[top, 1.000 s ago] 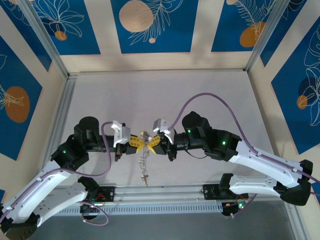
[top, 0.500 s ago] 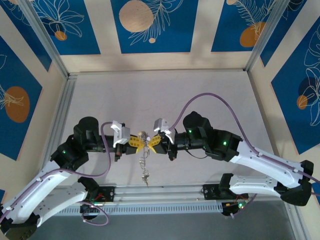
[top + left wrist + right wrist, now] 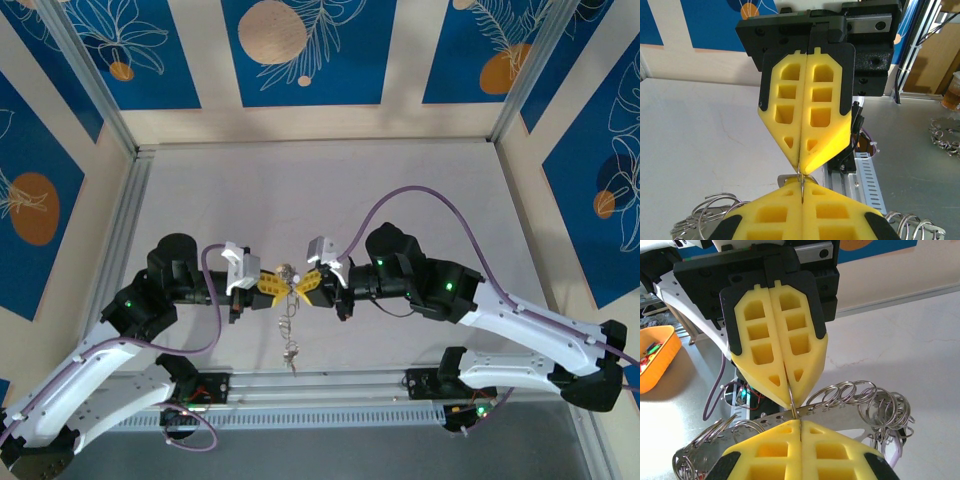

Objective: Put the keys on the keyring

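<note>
1. The left gripper (image 3: 277, 288) is clamping shut on the thin keyring (image 3: 801, 179) wire, held above the table (image 3: 400, 180).
2. The right gripper (image 3: 303, 288), tip to tip with it, is pinching the same wire.
3. A ring chain (image 3: 289, 325) is dangling beneath them.

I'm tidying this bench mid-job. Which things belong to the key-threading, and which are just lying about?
Job: thin grey metal wire keyring, pinched by the left gripper and right gripper; string of silver metal rings.
Lying about: orange plastic tray; clear cup of amber liquid.
</note>
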Available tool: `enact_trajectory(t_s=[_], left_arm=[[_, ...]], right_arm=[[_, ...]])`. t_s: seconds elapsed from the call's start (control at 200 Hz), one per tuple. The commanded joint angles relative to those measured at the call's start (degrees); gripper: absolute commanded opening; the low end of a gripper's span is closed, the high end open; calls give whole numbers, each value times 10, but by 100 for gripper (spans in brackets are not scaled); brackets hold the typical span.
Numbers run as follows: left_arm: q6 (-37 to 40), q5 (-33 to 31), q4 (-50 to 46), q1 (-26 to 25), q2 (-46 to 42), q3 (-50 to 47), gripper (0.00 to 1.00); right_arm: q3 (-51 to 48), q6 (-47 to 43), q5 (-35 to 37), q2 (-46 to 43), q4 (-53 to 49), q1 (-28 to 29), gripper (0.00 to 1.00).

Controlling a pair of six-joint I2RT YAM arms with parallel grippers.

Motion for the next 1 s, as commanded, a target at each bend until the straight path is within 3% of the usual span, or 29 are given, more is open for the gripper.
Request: enact_trajectory(t_s=[0.0, 0.995], left_arm=[[-5, 15, 28, 5, -10, 1, 0], [-7, 23, 31, 5, -8, 0, 0]], right_arm=[[14, -9, -14, 0, 9, 2, 0], [19, -15, -19, -7, -10, 0, 0]])
